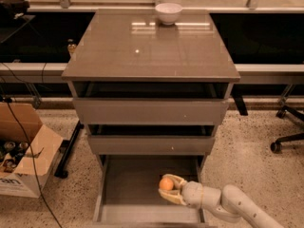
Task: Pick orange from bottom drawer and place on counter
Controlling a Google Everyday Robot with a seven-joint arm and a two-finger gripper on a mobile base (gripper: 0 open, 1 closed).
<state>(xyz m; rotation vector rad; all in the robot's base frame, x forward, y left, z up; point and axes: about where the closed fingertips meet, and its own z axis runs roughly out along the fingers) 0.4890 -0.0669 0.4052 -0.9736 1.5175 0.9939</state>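
The orange (pixel 166 184) is a small round fruit held between the fingers of my gripper (pixel 169 189), which is shut on it. Gripper and orange are over the open bottom drawer (pixel 128 182), toward its right side, well above the drawer floor. My arm (pixel 232 204) reaches in from the lower right. The counter (pixel 151 46) is the glossy grey-brown top of the cabinet, well above the gripper.
A white bowl (pixel 168 12) stands at the back edge of the counter. The two upper drawers (pixel 151 110) are partly pulled out above the bottom one. An open cardboard box (pixel 23 153) sits on the floor at left. A chair base (pixel 285 137) is at right.
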